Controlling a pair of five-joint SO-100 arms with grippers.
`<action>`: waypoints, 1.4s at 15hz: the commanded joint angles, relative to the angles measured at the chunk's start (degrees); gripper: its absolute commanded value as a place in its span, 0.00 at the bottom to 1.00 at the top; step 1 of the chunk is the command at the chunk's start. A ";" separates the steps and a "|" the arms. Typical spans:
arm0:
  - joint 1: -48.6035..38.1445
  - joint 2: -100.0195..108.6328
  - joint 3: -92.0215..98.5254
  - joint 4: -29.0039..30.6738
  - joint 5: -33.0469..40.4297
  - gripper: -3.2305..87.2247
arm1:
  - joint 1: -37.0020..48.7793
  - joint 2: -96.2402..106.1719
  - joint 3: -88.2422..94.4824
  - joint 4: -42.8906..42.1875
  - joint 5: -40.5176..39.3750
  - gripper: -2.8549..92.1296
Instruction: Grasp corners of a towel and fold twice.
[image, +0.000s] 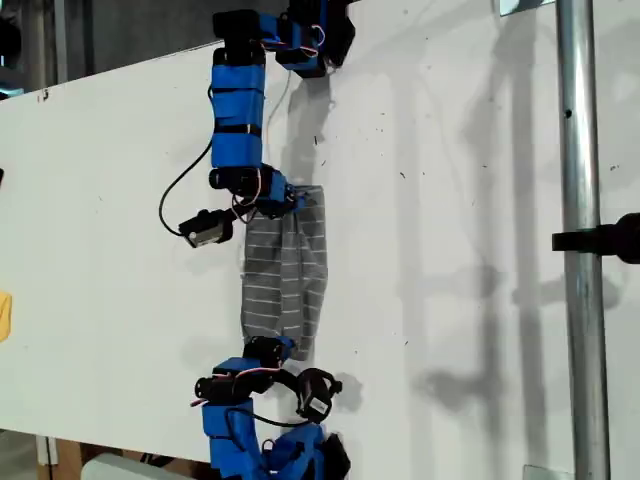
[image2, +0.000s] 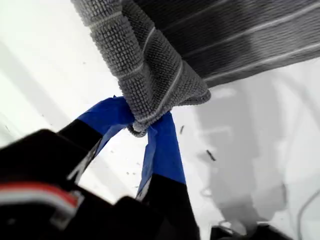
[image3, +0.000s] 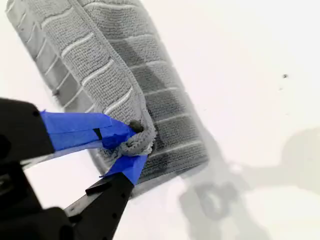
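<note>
The towel (image: 285, 275) is held up near the middle of the white tabletop (image: 450, 250). It is gathered into a long narrow band that runs from far to near in the exterior view, its white stripes crossing the band. The cloth is doubled over lengthwise, with a raised fold down its middle.

An arm (image: 237, 110) reaches in from the far edge of the tabletop and meets the far end of the towel. Another arm (image: 240, 420) comes from the near edge and meets the near end. The wrist views do not settle which of these two is which.

My first gripper (image2: 142, 125) is closed tightly on a bunched corner (image2: 150, 112) of the towel. Its blue-taped fingers (image2: 162, 150) pinch the cloth from both sides. From that pinch the cloth rises clear of the tabletop, and its shadow lies on the white surface beneath.

My second gripper (image3: 132, 140) is also clamped on a corner (image3: 140, 142) of the towel, with the rolled edge squeezed between its blue-taped fingers (image3: 75, 127). Beyond that grip the towel is held above the tabletop in layered folds.

A metal pole (image: 580, 250) stands at the exterior view's right, well apart from the towel.
</note>
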 joint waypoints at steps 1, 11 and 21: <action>-14.85 -0.79 -8.09 0.26 14.06 0.00 | 12.04 3.25 -2.11 -1.76 -10.28 0.03; -12.39 -4.83 3.08 -11.87 12.48 0.01 | 4.92 -1.32 10.37 -9.93 -9.40 0.03; -18.81 -4.48 8.88 -17.05 13.27 0.04 | 20.48 2.55 4.83 -7.03 -20.65 0.03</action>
